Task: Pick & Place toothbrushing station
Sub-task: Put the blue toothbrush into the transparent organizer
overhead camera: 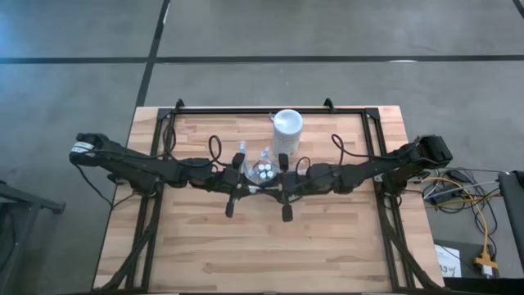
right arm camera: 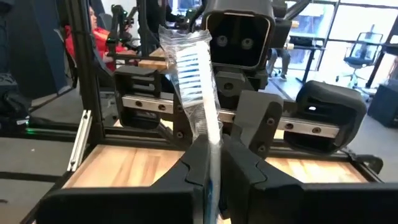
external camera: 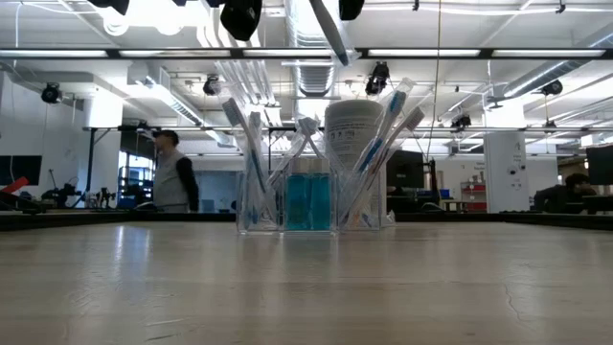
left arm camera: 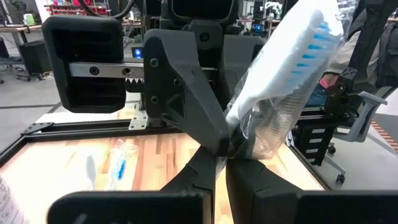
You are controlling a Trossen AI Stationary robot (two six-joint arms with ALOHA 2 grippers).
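A clear holder [external camera: 306,196] stands on the wooden table, with pale blue-white toothbrushes [external camera: 254,153] leaning in it and teal white-capped tubes [external camera: 306,199] upright. The white cup [external camera: 354,120] stands just behind it, toward the far edge [overhead camera: 286,127]. Above the holder, one toothbrush in clear wrap [left arm camera: 298,50] is held between both arms. My left gripper [left arm camera: 225,152] comes from the table's left and is shut on it. My right gripper [right arm camera: 211,149] comes from the right and is also shut on it. In the low view the brush [external camera: 330,34] slants high above the holder. My left gripper pinches the wrapped toothbrush's handle [left arm camera: 245,134], just below the head, between its two fingers. The fingers lie level, coming from the table's left. The brush is lifted clear and tilted, with its bristle head above the fingers. My right gripper pinches the same toothbrush's handle [right arm camera: 208,134] between its two fingers, level from the table's right and facing the left gripper. The wrapped bristle head [right arm camera: 189,62] stands above the fingers. The handle runs down between them, clear of the table.
Two more wrapped toothbrushes [left arm camera: 118,165] show below the grippers. Black frame rails [overhead camera: 270,111] run along the table's far edge and sides. The near half of the table [overhead camera: 262,254] is bare wood. A person [external camera: 172,172] stands in the room beyond the table.
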